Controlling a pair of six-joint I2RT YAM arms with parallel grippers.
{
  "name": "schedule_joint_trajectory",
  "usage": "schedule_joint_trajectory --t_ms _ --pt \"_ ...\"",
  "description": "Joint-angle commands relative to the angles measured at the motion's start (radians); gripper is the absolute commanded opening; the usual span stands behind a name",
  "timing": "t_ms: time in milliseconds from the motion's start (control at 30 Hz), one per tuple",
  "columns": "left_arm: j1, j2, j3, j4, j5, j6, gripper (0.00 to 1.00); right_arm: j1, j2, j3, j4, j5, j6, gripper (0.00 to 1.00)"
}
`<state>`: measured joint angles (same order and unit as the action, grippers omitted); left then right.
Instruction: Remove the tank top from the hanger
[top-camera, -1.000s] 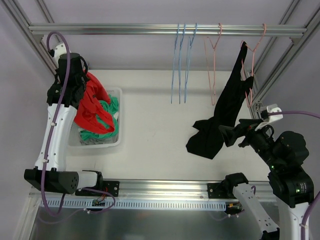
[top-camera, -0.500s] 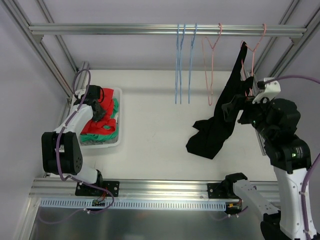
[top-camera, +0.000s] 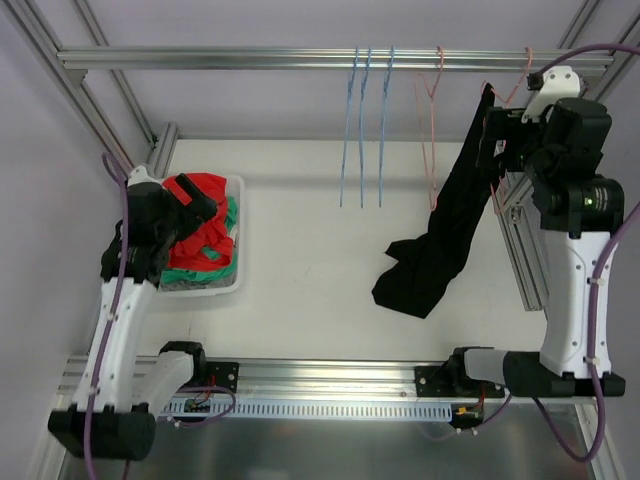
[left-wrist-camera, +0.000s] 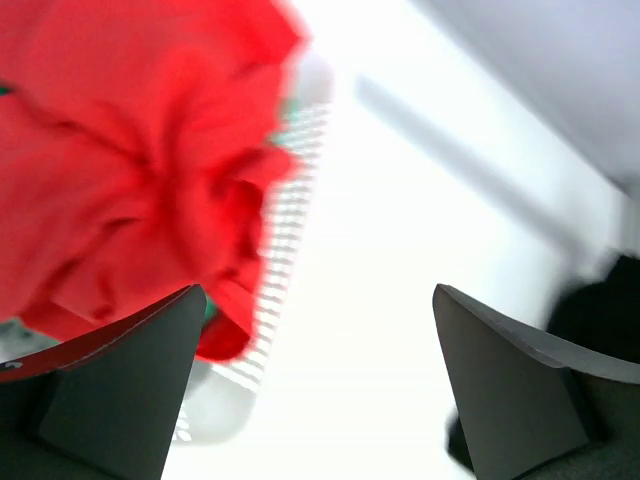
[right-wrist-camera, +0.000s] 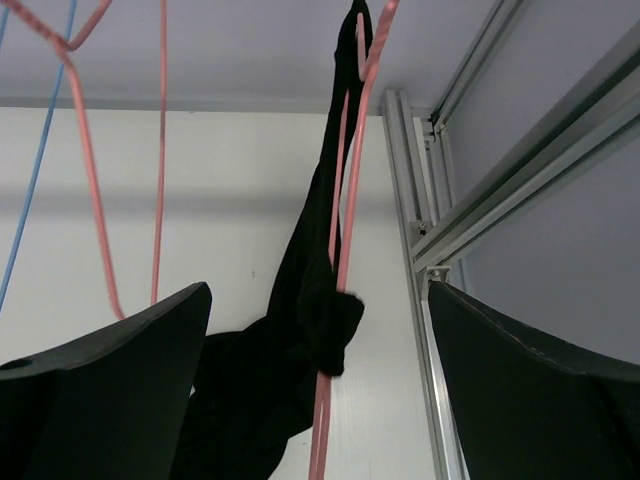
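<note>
A black tank top (top-camera: 448, 232) hangs from a pink hanger (top-camera: 517, 90) at the right end of the rail, and its lower end lies crumpled on the table. My right gripper (top-camera: 492, 135) is raised beside the top of the garment and stands open. In the right wrist view the tank top (right-wrist-camera: 300, 330) and the hanger's wire (right-wrist-camera: 345, 250) lie between the fingers (right-wrist-camera: 120, 390) but beyond them, with nothing gripped. Over the white basket (top-camera: 215, 290) my left gripper (top-camera: 200, 200) is open and holds nothing.
A red garment (top-camera: 200, 238) lies on green clothes in the basket; it fills the left of the left wrist view (left-wrist-camera: 130, 170). Three blue hangers (top-camera: 362, 120) and an empty pink hanger (top-camera: 432, 120) hang from the rail (top-camera: 250, 58). An aluminium frame post (right-wrist-camera: 470, 190) stands close on the right.
The left gripper lowered the red garment into the basket and opened, letting it go. The right arm rose from the tank top's middle to the hanger's top.
</note>
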<state>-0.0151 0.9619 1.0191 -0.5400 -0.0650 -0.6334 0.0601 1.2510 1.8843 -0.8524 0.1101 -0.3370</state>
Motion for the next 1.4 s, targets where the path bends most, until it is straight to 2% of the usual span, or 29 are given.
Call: schedule_joint_trajectory --t_ms 0,133,367,400,433,500,533,633,667,800,1000,1067,1367 --pt "-0.074 -0.192 0.018 -0.063 0.157 0.092 0.99 -0.035 0.106 0.105 -0.005 0.004 -0.091 0.95" --pt "-0.097 -0.305 -0.010 -0.077 0.342 0.231 0.99 -0.055 0.211 0.206 -0.005 -0.039 -0.091 0.90" --pt "-0.097 -0.547 -0.131 -0.098 0.350 0.356 0.99 -0.057 0.318 0.252 -0.004 -0.064 -0.076 0.78" --pt "-0.097 -0.561 -0.148 -0.098 0.328 0.369 0.99 -0.055 0.324 0.259 -0.002 -0.063 -0.074 0.73" --pt "-0.098 -0.574 -0.163 -0.097 0.317 0.374 0.99 -0.057 0.333 0.263 -0.004 -0.056 -0.073 0.60" --pt "-0.105 -0.600 -0.209 -0.094 0.285 0.356 0.99 -0.055 0.341 0.279 -0.004 -0.050 -0.073 0.54" --pt "-0.108 -0.604 -0.211 -0.092 0.284 0.357 0.99 -0.055 0.344 0.283 -0.004 -0.047 -0.068 0.41" --pt "-0.114 -0.612 -0.209 -0.089 0.274 0.359 0.99 -0.055 0.350 0.292 -0.004 -0.043 -0.060 0.22" --pt "-0.114 -0.609 -0.211 -0.089 0.275 0.359 0.99 -0.055 0.349 0.295 -0.004 -0.040 -0.060 0.22" --pt "-0.118 -0.609 -0.212 -0.089 0.291 0.359 0.99 -0.055 0.341 0.296 -0.002 -0.039 -0.048 0.00" --pt "-0.123 -0.611 -0.215 -0.086 0.297 0.357 0.99 -0.055 0.311 0.294 0.052 -0.098 0.024 0.00" --pt "-0.125 -0.611 -0.215 -0.084 0.298 0.357 0.99 -0.055 0.292 0.289 0.091 -0.162 0.039 0.00" --pt "-0.129 -0.620 -0.215 -0.081 0.310 0.362 0.99 -0.055 0.228 0.263 0.177 -0.201 0.087 0.00"
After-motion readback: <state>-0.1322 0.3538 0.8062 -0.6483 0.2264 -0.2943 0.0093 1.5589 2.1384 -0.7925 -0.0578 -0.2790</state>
